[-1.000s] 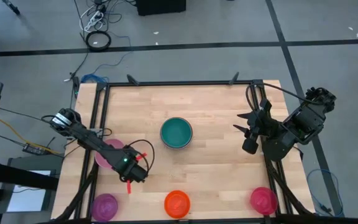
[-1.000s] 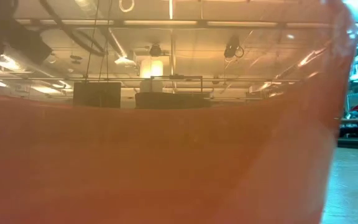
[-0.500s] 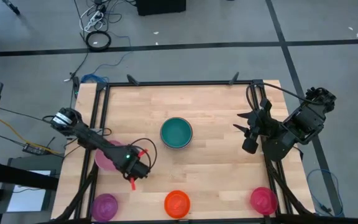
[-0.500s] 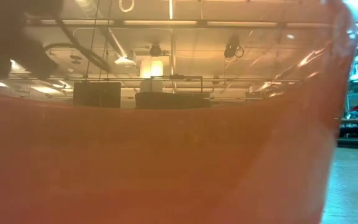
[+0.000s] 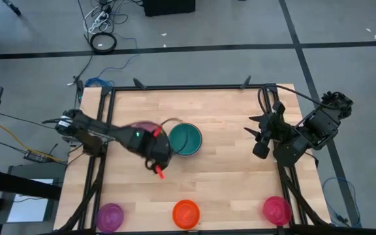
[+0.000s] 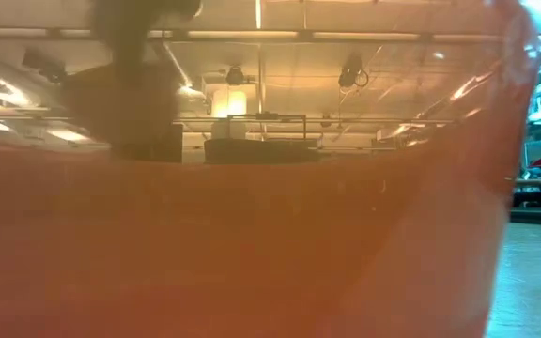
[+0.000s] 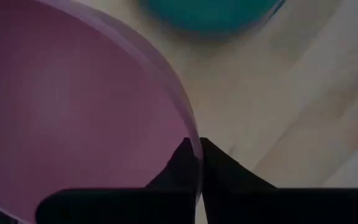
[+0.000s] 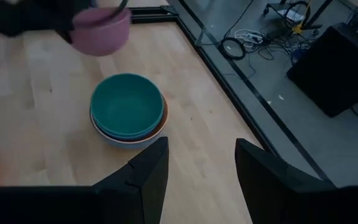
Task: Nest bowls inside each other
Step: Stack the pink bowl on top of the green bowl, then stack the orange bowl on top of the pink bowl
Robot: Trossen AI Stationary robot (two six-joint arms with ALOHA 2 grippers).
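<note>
A pink bowl [image 5: 139,130] hangs above the table left of centre, with my left gripper [image 7: 196,148] shut on its rim. Just to its right a teal bowl [image 5: 185,139] sits nested on top of a small stack; a red-orange rim [image 8: 162,118] and a pale bowl show under it. Along the near edge stand a purple bowl [image 5: 109,215], an orange bowl [image 5: 185,213] and a magenta-red bowl [image 5: 276,210]. My right gripper [image 8: 194,180] waits open, raised near the table's right edge. My left gripper pinches the pink bowl's rim [image 7: 190,127], one finger [image 7: 176,168] inside the bowl and the other [image 7: 225,174] outside the wall. The fingers come steeply from above. The bowl is lifted clear of the table, shown in the right wrist view as the pink bowl [image 8: 101,28] above the wood.
A black frame [image 5: 188,87] runs round the wooden table top. The low view is almost filled by the wall of an orange bowl [image 6: 252,244] standing right before the camera. Bare wood lies between the teal stack and the near row.
My left gripper has risen and swung toward the table's far edge and right, toward the teal stack. The pink bowl, which stood on the table at the left, has come up with it and now hangs clear beside the stack.
</note>
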